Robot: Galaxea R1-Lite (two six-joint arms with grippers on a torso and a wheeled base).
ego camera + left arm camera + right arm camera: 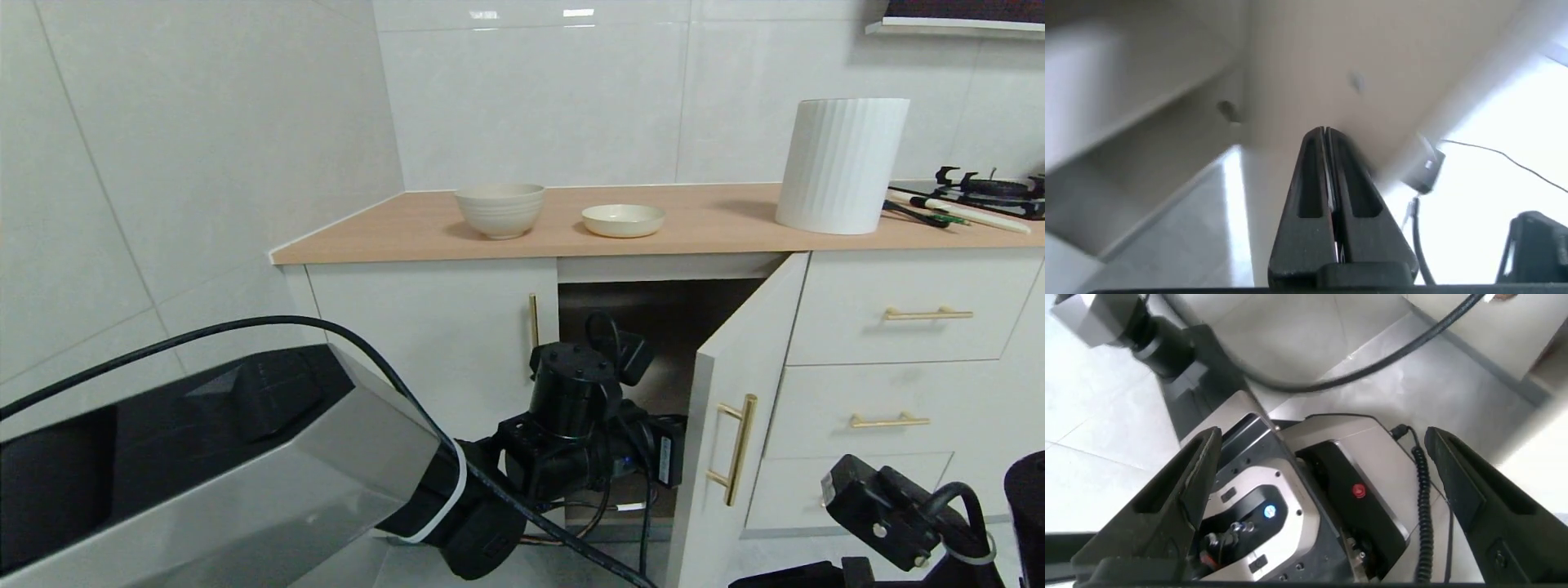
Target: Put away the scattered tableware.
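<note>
I log bowl (500, 210) and shallow dish (623, 220) near each other, not touching, on worktop (718, 224), toward its left end; white ribbed canister (841, 163) well right of them; cabinet door (735, 408) under worktop open; left gripper (1324, 135) pressed together, empty, arm low before open cabinet; right gripper (1323, 437) spread wide, empty.
</note>
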